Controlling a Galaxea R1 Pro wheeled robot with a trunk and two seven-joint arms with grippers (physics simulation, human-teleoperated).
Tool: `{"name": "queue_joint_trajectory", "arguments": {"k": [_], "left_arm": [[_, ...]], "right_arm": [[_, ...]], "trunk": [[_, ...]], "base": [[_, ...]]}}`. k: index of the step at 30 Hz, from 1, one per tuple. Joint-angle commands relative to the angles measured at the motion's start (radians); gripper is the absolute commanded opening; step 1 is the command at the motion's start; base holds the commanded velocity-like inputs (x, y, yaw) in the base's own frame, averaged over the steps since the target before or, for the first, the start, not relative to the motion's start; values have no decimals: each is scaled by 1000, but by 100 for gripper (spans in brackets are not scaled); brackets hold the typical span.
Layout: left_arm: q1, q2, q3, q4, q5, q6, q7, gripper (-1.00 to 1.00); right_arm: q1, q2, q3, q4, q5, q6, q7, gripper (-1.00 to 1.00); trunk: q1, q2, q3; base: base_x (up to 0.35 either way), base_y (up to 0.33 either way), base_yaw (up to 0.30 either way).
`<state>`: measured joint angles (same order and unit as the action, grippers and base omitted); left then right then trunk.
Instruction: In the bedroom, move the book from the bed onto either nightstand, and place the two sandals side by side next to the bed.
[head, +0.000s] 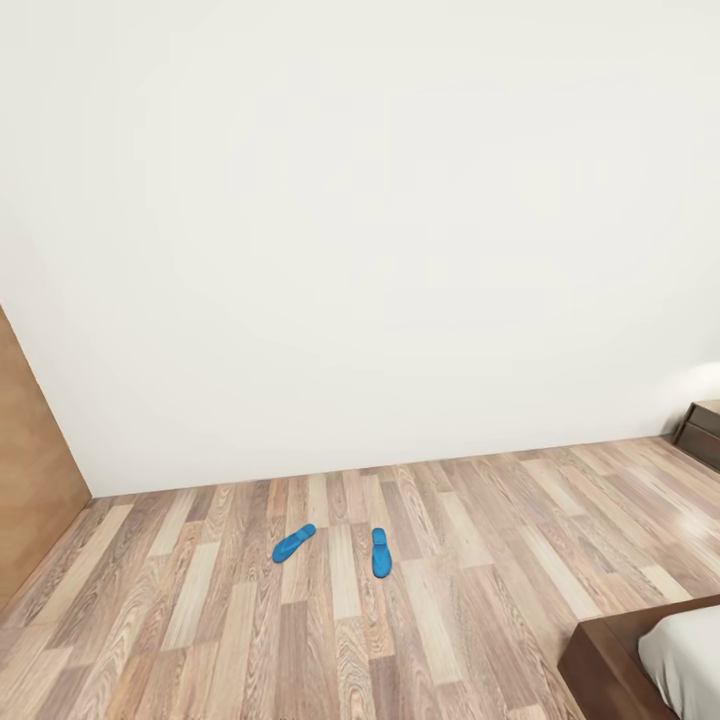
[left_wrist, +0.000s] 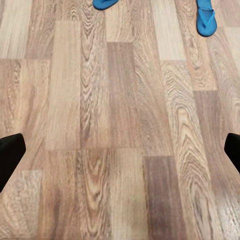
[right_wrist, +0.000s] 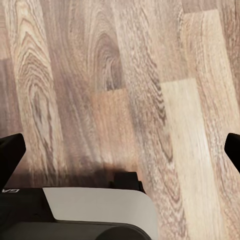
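Note:
Two bright blue sandals lie apart on the wood floor near the white wall: one sandal (head: 293, 542) angled, the other sandal (head: 380, 552) straighter, a plank or two between them. The left wrist view catches both, one sandal (left_wrist: 105, 3) cut by the frame edge and the other sandal (left_wrist: 205, 18) beside it. A corner of the bed (head: 650, 655), white mattress on a dark brown frame, shows at the lower right. Part of the nightstand (head: 702, 432) shows at the right edge. The book is out of view. My left gripper (left_wrist: 120, 152) is open over bare floor. My right gripper (right_wrist: 120, 152) is open too, nothing between its fingers.
A brown panel (head: 30, 470) stands against the left edge. Wood plank floor (head: 450, 600) stretches between the sandals and the bed. In the right wrist view, part of the robot's own grey and black body (right_wrist: 95, 212) sits below the gripper.

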<state>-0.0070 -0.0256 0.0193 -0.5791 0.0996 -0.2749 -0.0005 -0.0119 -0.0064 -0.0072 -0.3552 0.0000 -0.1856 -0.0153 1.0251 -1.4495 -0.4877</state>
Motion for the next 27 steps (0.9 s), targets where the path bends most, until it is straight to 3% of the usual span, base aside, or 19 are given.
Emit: {"name": "queue_joint_trajectory", "arguments": {"k": [1, 13, 27], "left_arm": [[-1, 0, 1, 1, 8, -3, -1, 100], [-1, 0, 1, 1, 8, -2, -1, 100], [-1, 0, 1, 1, 8, -3, -1, 100]], "right_arm": [[0, 0, 0, 1, 0, -3, -2, 100], [0, -1, -1, 0, 0, -3, -2, 100], [0, -2, -1, 1, 0, -3, -2, 100]], "trunk": [[0, 0, -1], [0, 0, -1], [0, 0, -1]], "base": [[0, 0, 236], [9, 0, 84], [234, 0, 1]]}}
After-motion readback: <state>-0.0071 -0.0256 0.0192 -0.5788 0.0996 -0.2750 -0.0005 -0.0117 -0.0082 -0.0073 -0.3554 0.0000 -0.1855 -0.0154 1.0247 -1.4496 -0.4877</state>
